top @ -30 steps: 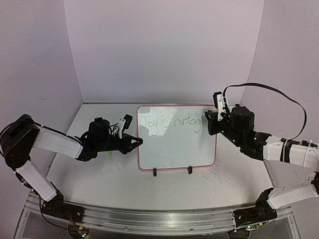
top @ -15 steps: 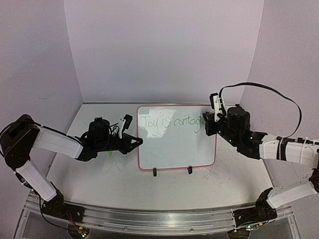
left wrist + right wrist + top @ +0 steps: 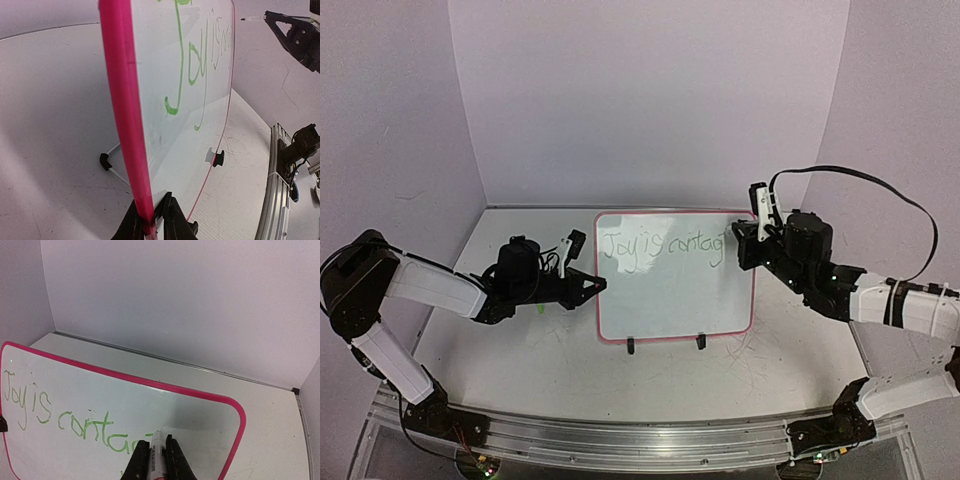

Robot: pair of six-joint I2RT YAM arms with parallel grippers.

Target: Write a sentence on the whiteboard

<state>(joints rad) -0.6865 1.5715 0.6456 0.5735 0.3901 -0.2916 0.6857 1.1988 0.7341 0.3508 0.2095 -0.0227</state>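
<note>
Jaws: left gripper [image 3: 150,214] pinching shut on the pink left rim of the whiteboard [image 3: 675,295] | right gripper [image 3: 156,454] clamping a marker [image 3: 157,439], tip pointing close to the unfinished green sentence [image 3: 660,250] | board standing upright on the table [image 3: 520,350] | both arms reaching in low from either side

1. I count one whiteboard [image 3: 675,295], centre frame.
2. One line of green writing [image 3: 660,250].
3. One marker [image 3: 156,445].
4. Two grippers: left gripper [image 3: 602,285] and right gripper [image 3: 739,242].
5. Two black stand feet [image 3: 631,346], lower centre.
</note>
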